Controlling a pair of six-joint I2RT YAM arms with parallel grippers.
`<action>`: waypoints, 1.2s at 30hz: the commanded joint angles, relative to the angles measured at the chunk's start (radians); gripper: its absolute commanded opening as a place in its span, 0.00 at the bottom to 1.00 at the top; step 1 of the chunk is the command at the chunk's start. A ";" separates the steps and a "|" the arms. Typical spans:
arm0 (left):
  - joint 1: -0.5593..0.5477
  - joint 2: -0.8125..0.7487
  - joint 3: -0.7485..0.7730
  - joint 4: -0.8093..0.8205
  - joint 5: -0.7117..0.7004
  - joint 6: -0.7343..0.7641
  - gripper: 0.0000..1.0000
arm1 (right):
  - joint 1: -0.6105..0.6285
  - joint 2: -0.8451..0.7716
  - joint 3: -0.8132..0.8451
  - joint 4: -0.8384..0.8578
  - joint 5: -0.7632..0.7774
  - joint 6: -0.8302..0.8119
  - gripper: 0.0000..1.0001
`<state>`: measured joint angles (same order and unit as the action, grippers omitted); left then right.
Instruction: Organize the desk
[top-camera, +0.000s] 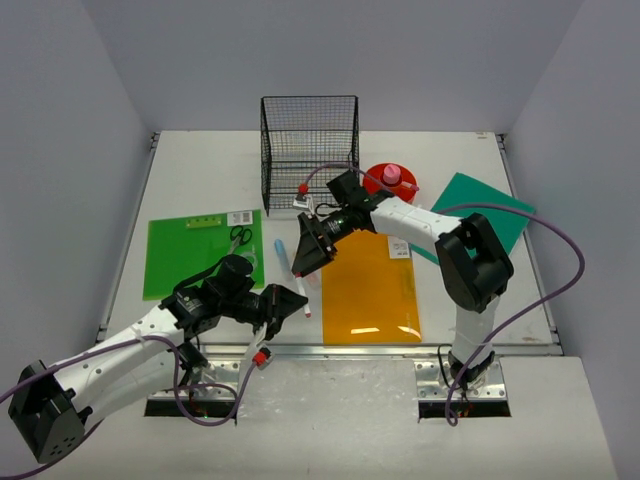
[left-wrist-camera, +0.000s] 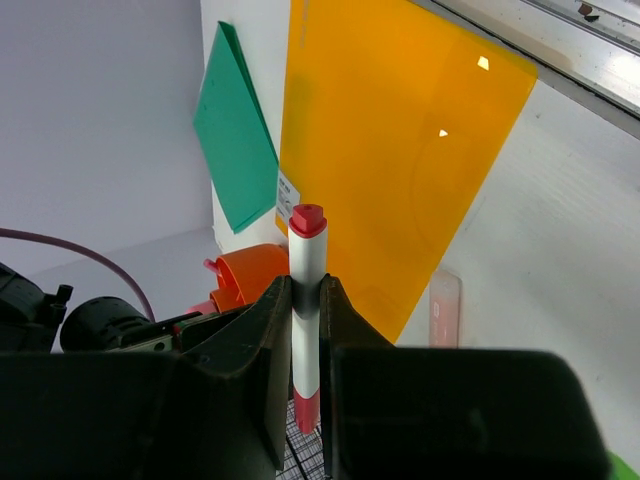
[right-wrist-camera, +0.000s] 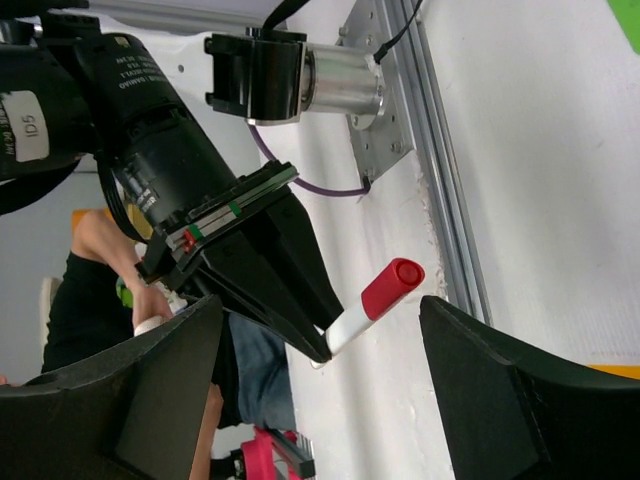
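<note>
Red-capped marker (left-wrist-camera: 306, 262) clamped in the left pincer (left-wrist-camera: 306, 300); the gaping right pincer (right-wrist-camera: 320, 305) should close squarely on its barrel.

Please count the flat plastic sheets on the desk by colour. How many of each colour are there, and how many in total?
Bright green sheet: 1
Orange sheet: 1
Teal sheet: 1
Total: 3

Top overhead, whole desk (top-camera: 200, 160); wrists close, both seeing marker (left-wrist-camera: 307, 268).
</note>
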<state>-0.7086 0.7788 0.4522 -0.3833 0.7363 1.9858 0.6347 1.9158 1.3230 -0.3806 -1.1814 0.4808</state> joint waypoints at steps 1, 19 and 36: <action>-0.012 -0.010 -0.001 0.027 0.067 0.700 0.00 | 0.046 0.021 0.042 -0.034 -0.004 -0.064 0.75; -0.012 -0.129 -0.038 0.031 0.110 0.530 1.00 | -0.120 -0.060 0.083 -0.046 -0.001 -0.034 0.00; -0.015 0.092 0.305 0.255 -0.378 -1.252 1.00 | -0.482 -0.390 -0.065 0.322 1.018 -0.347 0.00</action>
<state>-0.7159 0.7203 0.5575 -0.2170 0.5369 1.3200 0.1528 1.4859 1.2920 -0.1832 -0.4710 0.2044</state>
